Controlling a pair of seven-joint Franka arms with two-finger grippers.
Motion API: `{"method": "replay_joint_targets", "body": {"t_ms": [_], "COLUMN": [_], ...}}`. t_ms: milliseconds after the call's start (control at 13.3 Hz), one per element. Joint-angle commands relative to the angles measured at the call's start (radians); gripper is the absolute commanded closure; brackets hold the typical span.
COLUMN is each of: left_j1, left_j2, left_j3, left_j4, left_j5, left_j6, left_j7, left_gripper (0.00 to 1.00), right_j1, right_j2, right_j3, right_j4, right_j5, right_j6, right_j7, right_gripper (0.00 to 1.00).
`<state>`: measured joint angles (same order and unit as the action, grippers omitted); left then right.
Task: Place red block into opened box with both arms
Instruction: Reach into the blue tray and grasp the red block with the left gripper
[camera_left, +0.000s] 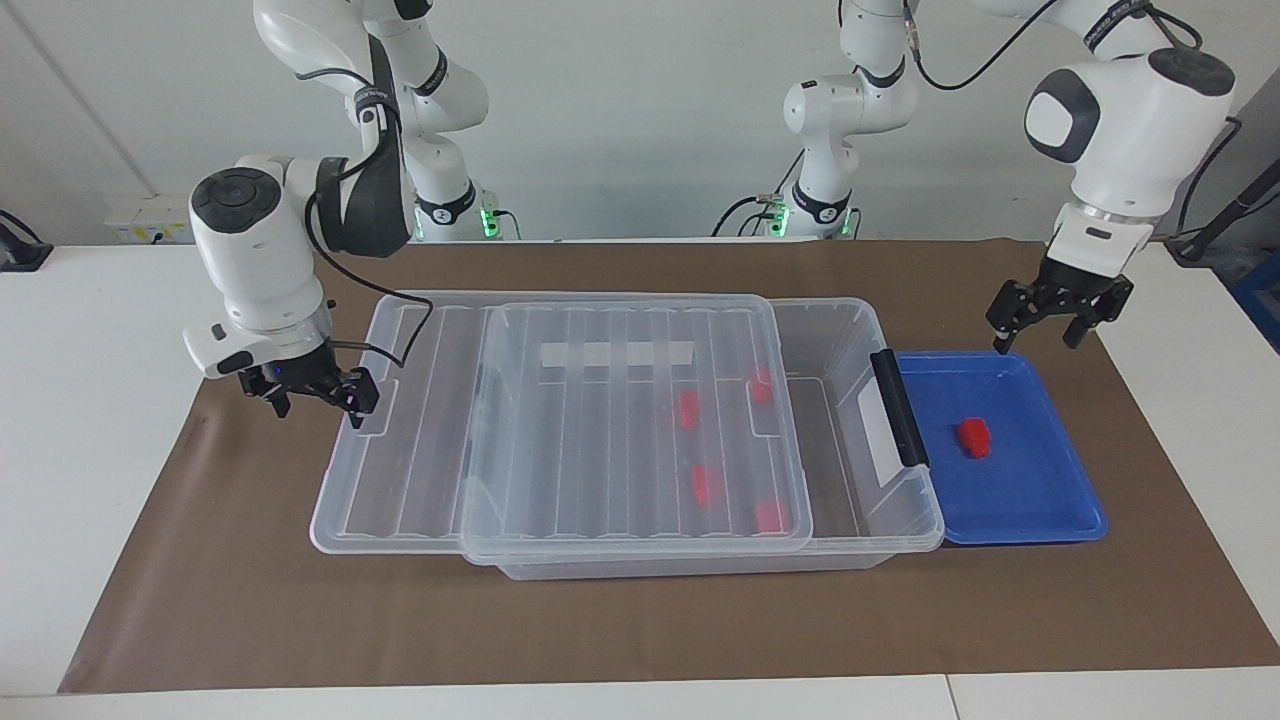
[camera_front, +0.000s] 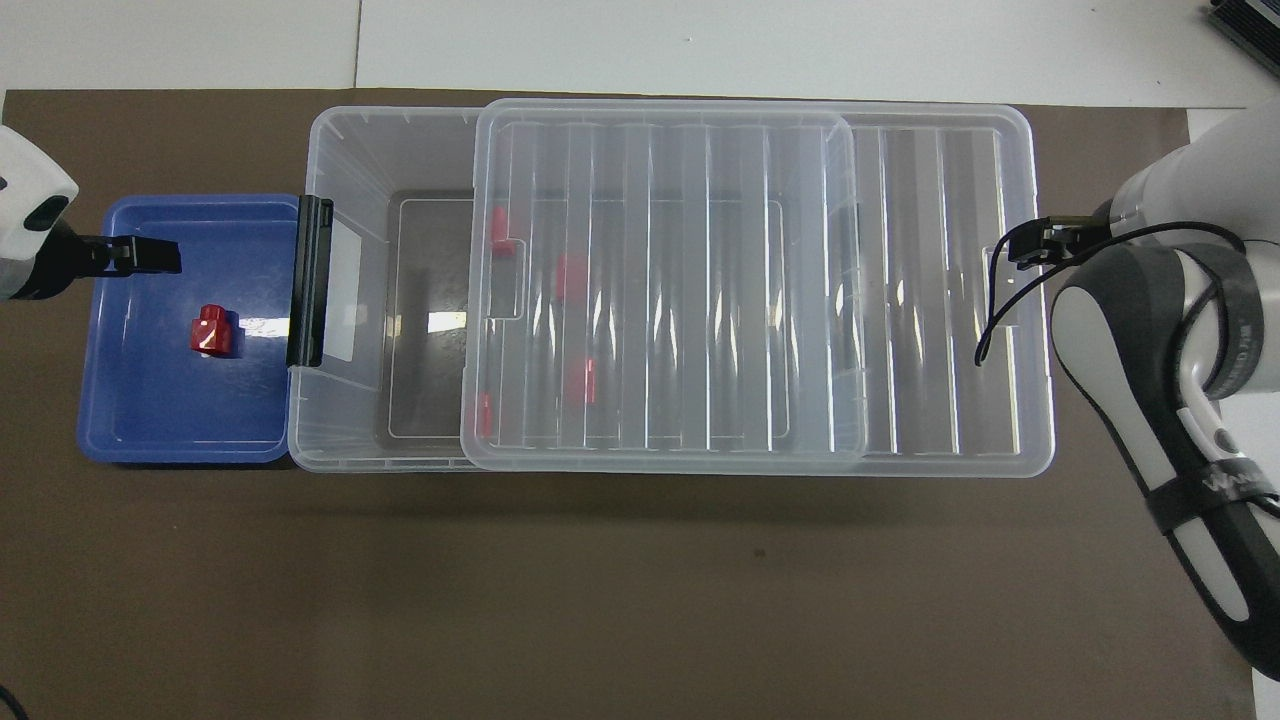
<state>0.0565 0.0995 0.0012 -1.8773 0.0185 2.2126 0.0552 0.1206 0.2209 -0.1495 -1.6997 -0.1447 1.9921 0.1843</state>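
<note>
The clear storage box (camera_left: 880, 330) sits on the brown mat (camera_left: 200, 600) and serves as landmark here. Its ribbed clear lid (camera_left: 420, 430) lies on the box, shifted toward the right arm's end so that it overhangs the rim there, which bares a strip of the interior just inside the black latch (camera_left: 898, 406). I judge the lid is being drawn aside to widen that opening. The right hand (camera_left: 318, 392) hooks the handle notch at the lid's overhanging end, fingers spread, apparently catching the lip rather than pinching it.

The red block (camera_left: 973, 437) to be moved lies in the blue tray (camera_left: 1050, 520), which butts against the box's latch end. Four more red blocks (camera_left: 706, 484) already rest inside the box, seen through the lid. The left hand (camera_left: 1045, 318) hangs spread over the tray's outer edge, empty, likely poised to pick the block once the gap suffices.

The mat covers a white worktop (camera_left: 100, 400); a plain pale wall (camera_left: 620, 110) stands at the robots' end
</note>
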Motion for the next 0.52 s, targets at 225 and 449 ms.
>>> {"method": "replay_joint_targets", "body": {"t_ms": [225, 449], "left_j1": [0.052, 0.066], "left_j2": [0.040, 0.120], "left_j3": [-0.003, -0.003], "left_j4": [-0.135, -0.155], "left_j5": [0.008, 0.008], "left_j6": [0.190, 0.268], "left_j7": [0.040, 0.051], "left_gripper": [0.00, 0.00], "right_j1": [-0.035, -0.050], "right_j2": [-0.025, -0.031], "right_j3": [0.005, 0.005], "right_j4": [-0.006, -0.008], "right_j5": [-0.038, -0.041], "right_j6": [-0.030, -0.033], "right_j7": [-0.025, -0.025], "right_gripper": [0.00, 0.00]}}
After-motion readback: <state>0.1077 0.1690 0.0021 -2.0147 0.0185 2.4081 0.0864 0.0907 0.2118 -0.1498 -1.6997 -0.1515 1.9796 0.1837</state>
